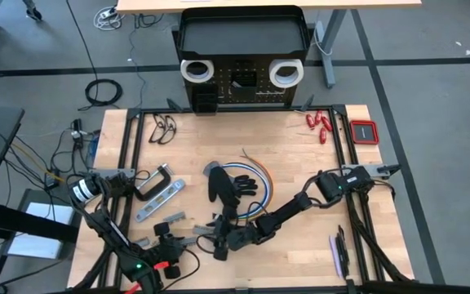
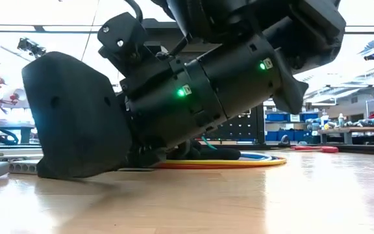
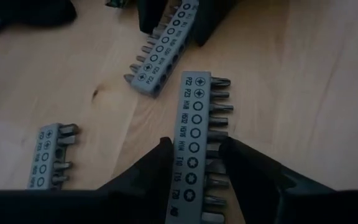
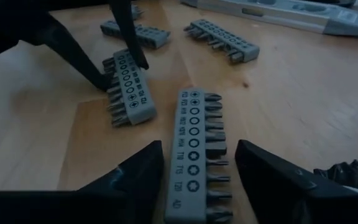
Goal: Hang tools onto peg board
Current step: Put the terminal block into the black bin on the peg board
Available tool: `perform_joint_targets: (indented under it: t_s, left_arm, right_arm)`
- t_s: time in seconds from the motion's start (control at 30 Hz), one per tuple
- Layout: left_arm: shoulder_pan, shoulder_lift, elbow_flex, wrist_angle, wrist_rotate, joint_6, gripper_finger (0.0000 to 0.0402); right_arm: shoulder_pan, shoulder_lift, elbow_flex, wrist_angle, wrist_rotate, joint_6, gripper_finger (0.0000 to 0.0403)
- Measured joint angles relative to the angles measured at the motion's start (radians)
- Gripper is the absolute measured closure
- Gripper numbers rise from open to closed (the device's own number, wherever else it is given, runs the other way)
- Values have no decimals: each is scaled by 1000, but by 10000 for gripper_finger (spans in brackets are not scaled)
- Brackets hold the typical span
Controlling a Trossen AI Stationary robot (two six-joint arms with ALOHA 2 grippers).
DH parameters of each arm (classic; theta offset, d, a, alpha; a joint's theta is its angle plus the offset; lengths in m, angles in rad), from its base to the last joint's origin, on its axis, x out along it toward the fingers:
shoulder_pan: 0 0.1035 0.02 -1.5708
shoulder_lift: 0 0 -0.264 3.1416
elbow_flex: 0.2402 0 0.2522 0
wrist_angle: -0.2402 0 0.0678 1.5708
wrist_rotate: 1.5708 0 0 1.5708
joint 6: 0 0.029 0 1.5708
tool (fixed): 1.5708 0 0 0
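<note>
- Peg board [image 1: 241, 86]: stands upright at the table's far edge, well apart from both arms, with two white tape rolls [image 1: 196, 71] already hanging on its face.
- Table [image 1: 300, 155]: a level [image 1: 160, 200], a clamp [image 1: 155, 180] and black gloves [image 1: 228, 188] lie loose on it; nothing of these is hung yet.
- Right gripper [image 4: 194, 177]: low over the near table centre, fingers apart, straddling a grey bit holder [image 4: 197, 149] that lies flat between them. Judged step: closing on this holder. Keep the strip centred, pinch across its narrow width, and lift level so no bits drop.
- Left gripper [image 3: 194, 171]: at the near left, fingers part open astride the long edges of a second bit holder [image 3: 194, 134].
- Caution: the two grippers work near each other, and a third holder [image 3: 160, 50] lies just beside them; lift one arm at a time.
</note>
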Motion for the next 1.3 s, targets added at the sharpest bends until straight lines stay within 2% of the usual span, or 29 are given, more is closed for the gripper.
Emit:
perform_joint_targets:
  t_s: [0.2,0.43,0.53,0.63,0.77,0.97,1.17,1.3]
  left_arm:
    - [-5,-15,-2,-20,-19,-6,243]
    - [-55,-220,-3,-304,-96,-138,243]
    - [-91,-316,-20,-323,-109,-181,243]
    - [-106,-377,-59,-237,-128,-183,243]
    - [-107,-384,-121,-85,-175,-179,243]
    - [-73,-353,-240,217,-251,-121,243]
    - [-13,-335,-314,356,-253,-98,243]
    - [15,-334,-332,365,-253,-97,243]
  right_arm:
    - [-7,0,-1,-12,-8,22,270]
    - [-14,-65,-9,-66,-45,-11,272]
    - [-26,-152,-19,-184,-30,-83,272]
    - [-52,-284,-18,-297,9,-158,272]
    - [-108,-462,-12,-486,65,-242,272]
    - [-284,-702,-10,-718,79,-202,272]
    - [-476,-839,-13,-740,66,-195,272]
    - [-577,-893,-10,-697,31,-204,272]
